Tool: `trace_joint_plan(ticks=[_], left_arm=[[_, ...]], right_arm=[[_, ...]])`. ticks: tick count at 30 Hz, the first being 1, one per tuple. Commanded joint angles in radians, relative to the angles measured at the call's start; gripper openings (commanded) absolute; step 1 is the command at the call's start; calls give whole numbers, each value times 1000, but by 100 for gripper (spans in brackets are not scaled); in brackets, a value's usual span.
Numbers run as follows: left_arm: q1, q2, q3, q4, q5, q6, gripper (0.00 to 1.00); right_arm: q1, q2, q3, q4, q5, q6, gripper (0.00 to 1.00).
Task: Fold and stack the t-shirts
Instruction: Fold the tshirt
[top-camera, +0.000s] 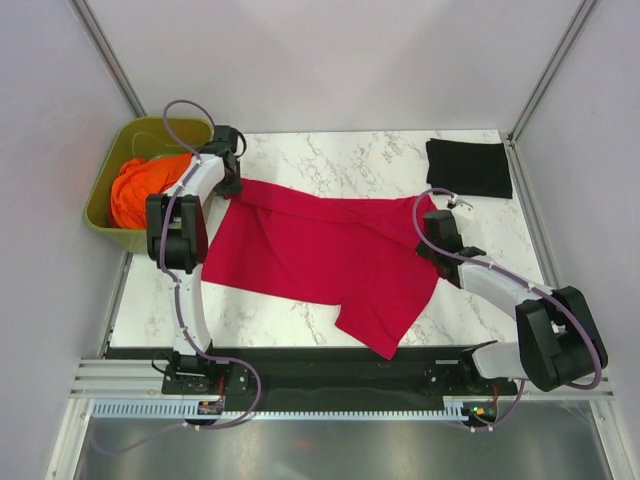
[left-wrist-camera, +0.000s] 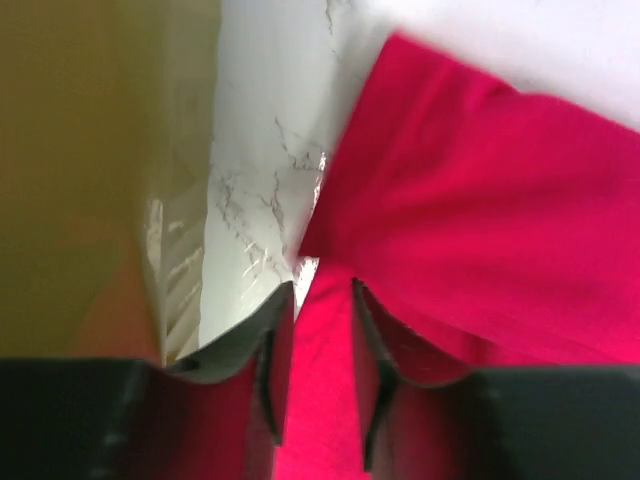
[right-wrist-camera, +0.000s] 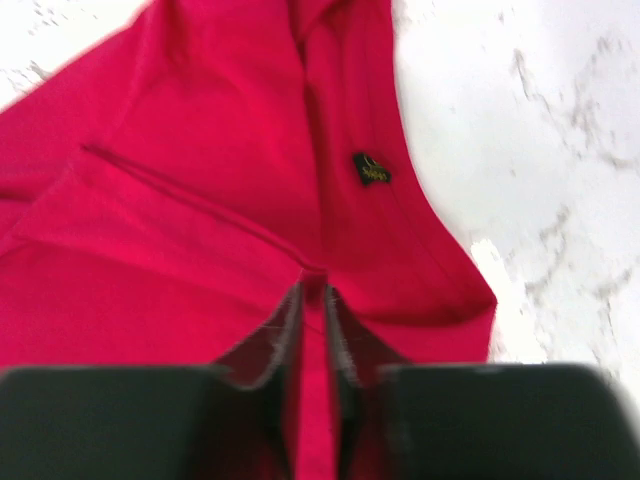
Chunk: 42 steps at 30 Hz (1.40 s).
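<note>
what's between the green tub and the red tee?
A bare strip of marble table, clearest in the left wrist view between the tub wall and the red tee. From the top view the left arm covers that gap.

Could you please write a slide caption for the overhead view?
Left gripper and right gripper at opposite edges of red tee spread on marble; black tee far right, tub left.

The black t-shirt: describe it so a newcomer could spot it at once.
On the marble table, look to the far right corner. The black t-shirt lies there as a flat folded rectangle. The red t-shirt sprawls unfolded across the middle; this one is dark, compact and alone.
</note>
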Motion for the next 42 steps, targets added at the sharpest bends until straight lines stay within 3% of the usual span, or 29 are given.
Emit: trace_joint_plan(ticks=[1, 2, 4, 8, 13, 17, 22, 25, 33, 42], left_arm=[[-46, -51, 70, -41, -125, 4, 38], [-56, -64, 63, -43, -146, 4, 42], [-86, -122, 34, -41, -187, -20, 61], [-113, -186, -2, -33, -208, -43, 65], [-105, -164, 23, -29, -165, -37, 61], [-105, -183, 38, -27, -22, -54, 42], [-108, -254, -37, 5, 313, -91, 42], [-125, -320, -146, 57, 396, -140, 42], [-145, -461, -356, 118, 515, -243, 43], [-157, -617, -534, 190, 553, -327, 46]], right_arm=[[4, -39, 65, -113, 18, 22, 24], [4, -45, 107, -181, 26, 48, 36], [3, -48, 170, -293, 30, 89, 48], [3, -59, 232, -413, 26, 152, 52], [-22, -90, 243, -439, 23, 134, 51], [-91, -87, 244, -447, -17, 105, 51], [-181, -15, 255, -460, -92, 76, 51], [-224, 39, 257, -459, -120, 70, 49], [-229, 102, 189, -353, -158, 50, 44], [-229, 110, 85, -376, -143, 89, 44]])
